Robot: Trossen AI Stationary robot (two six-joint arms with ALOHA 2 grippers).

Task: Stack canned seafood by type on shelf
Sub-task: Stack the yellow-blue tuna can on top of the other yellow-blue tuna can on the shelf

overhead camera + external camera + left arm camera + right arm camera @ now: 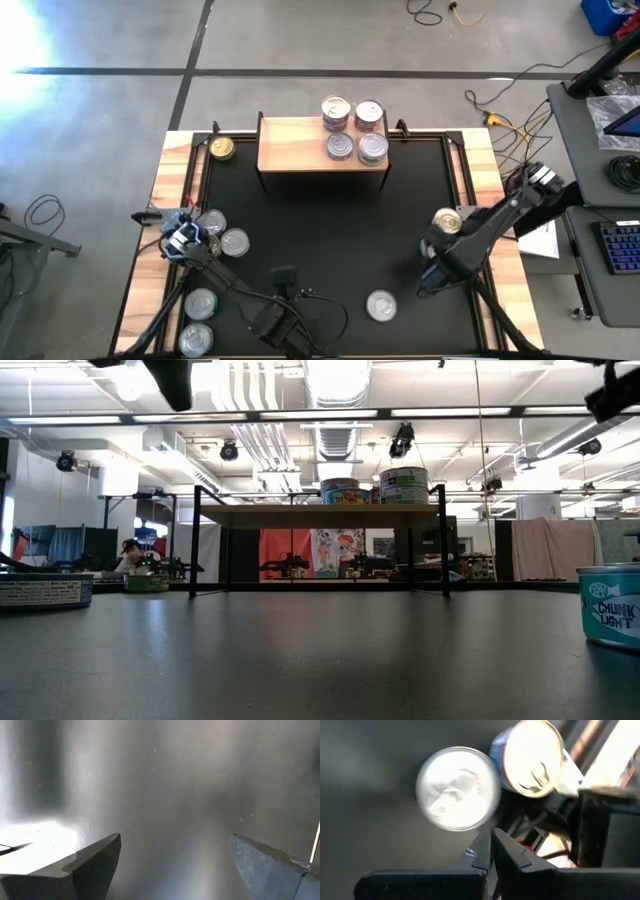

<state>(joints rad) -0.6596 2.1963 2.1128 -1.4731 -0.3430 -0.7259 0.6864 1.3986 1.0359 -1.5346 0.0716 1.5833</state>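
Low light-wood shelf (300, 145): four round tins (355, 128) at its right end. At least eight others off shelf. Left gripper (175, 865) wide open, empty; right gripper (491, 851) closed, empty.

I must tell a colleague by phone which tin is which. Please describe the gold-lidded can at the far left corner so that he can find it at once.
Start from the light-wood shelf at the far edge of the black mat. Look just past the shelf's left end, to the mat's far left corner: the gold-lidded can lies there alone on the table, not on the shelf. The four cans on the shelf have silver lids, while this one is gold.
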